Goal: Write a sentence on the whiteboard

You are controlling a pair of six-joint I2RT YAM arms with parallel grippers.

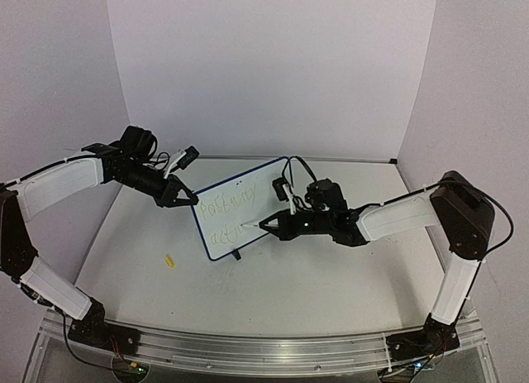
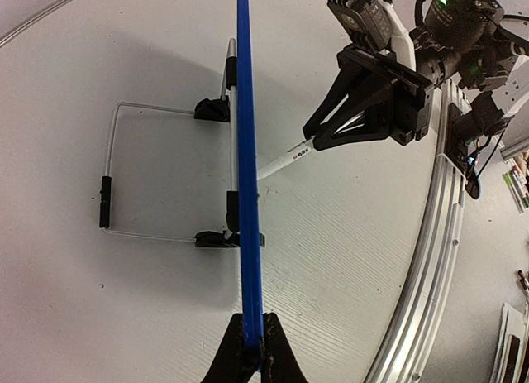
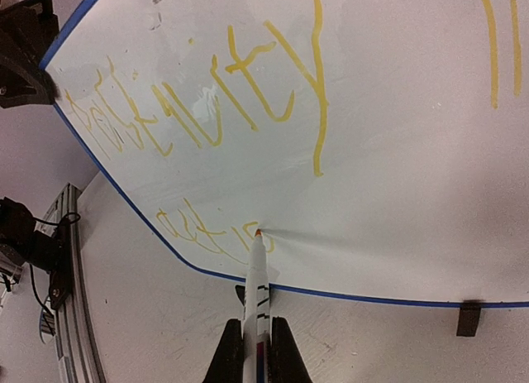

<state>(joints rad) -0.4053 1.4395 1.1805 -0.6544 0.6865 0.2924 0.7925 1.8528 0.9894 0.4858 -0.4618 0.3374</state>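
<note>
The left gripper (image 2: 254,354) is pinched tight on the blue edge of the whiteboard (image 3: 397,151). The board stands right between its fingers and is held steady. The right gripper (image 3: 256,350) is closed around a white marker (image 3: 257,288), which sticks straight out in front of its fingers. The tip touches the board.

The sentence (image 3: 207,102) is partly there. One long yellow word runs across the top, far above the right fingers. A second, shorter line sits lower down, and the marker tip rests just at the end of it.

So I think the writing is in the middle of that lower line. The first line looks done, and only a few letters of the second are on the board. There is lots of white room beside the tip for more letters. How many words are left I cannot tell.

A small yellow cap (image 1: 169,260) lies on the table, well away from both sets of fingers. It will likely need to go back on the marker later.
</note>
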